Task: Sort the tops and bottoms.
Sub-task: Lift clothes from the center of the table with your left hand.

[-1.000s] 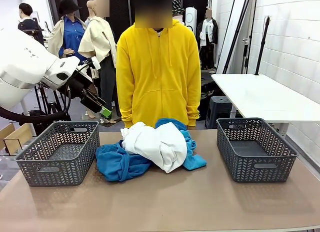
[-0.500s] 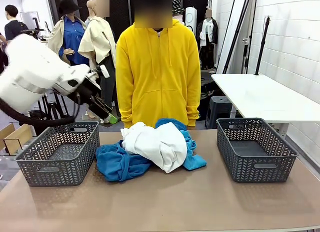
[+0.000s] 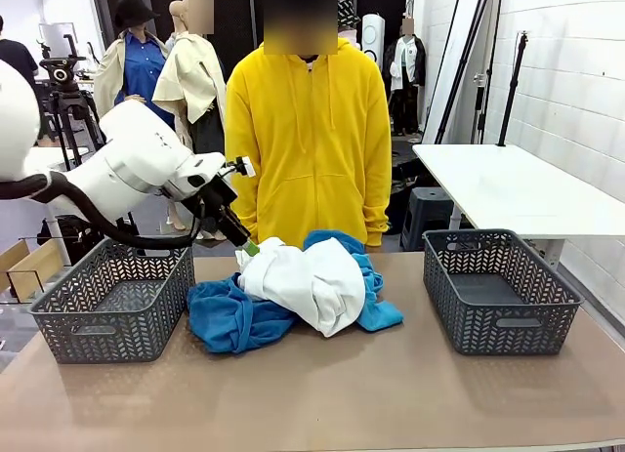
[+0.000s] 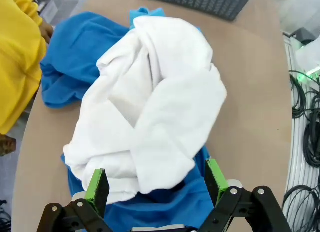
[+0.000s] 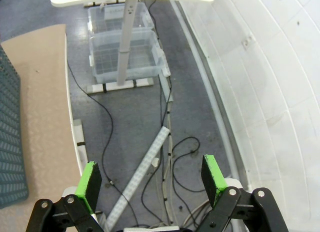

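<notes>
Two dark grey lattice plastic baskets (image 3: 107,325) (image 3: 493,325) flanked one crumpled white fabric garment (image 3: 308,281). What looked like one crumpled blue fabric garment (image 3: 229,320) lay under it. One person in a yellow hoodie (image 3: 308,140) stood behind it.

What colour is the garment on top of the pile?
The white garment lies over a blue garment; clearest in the left wrist view.

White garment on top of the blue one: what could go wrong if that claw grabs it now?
The white garment lies draped over the blue garment, so the open left gripper might pinch both layers and drag them together. The person stands close behind the pile, so a reach past it might bump them.
</notes>
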Motion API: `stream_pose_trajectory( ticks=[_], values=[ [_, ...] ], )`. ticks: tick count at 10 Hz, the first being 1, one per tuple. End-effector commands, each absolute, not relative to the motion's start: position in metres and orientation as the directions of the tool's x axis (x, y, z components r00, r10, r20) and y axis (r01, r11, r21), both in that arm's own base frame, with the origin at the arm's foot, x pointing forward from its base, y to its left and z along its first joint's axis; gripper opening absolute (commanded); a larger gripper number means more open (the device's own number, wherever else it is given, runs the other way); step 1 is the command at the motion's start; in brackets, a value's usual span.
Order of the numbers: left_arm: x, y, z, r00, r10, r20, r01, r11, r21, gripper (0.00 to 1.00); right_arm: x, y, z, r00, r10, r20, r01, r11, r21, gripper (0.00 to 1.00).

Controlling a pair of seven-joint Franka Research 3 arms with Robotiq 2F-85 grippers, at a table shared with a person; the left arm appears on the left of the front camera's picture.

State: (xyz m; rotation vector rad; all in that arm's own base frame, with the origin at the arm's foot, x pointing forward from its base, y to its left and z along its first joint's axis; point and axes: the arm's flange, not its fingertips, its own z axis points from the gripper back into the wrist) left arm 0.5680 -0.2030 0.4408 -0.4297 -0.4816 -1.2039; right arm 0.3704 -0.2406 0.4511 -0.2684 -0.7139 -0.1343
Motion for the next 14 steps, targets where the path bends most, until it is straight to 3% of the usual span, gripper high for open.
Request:
stream_pose_trajectory(
  ticks=[1, 13, 14],
  values=[
    [0.581, -0.210, 0.436, 0.296, -0.807, 0.511, 0.947, 0.318, -0.046, 1.00, 0.370, -0.242, 0.450, 0.751, -0.031, 0.660, 0.211, 0.958, -0.195, 1.00],
    [0.575, -0.245, 0.415, 0.207, -0.853, 0.479, 0.977, 0.202, -0.063, 1.00, 0.370, -0.242, 0.450, 0.751, -0.031, 0.660, 0.211, 0.958, -0.195, 1.00],
    [0.573, -0.245, 0.417, 0.200, -0.851, 0.486, 0.979, 0.195, -0.061, 0.94, 0.370, -0.242, 0.450, 0.751, -0.031, 0.660, 0.211, 0.958, -0.195, 1.00]
  ],
)
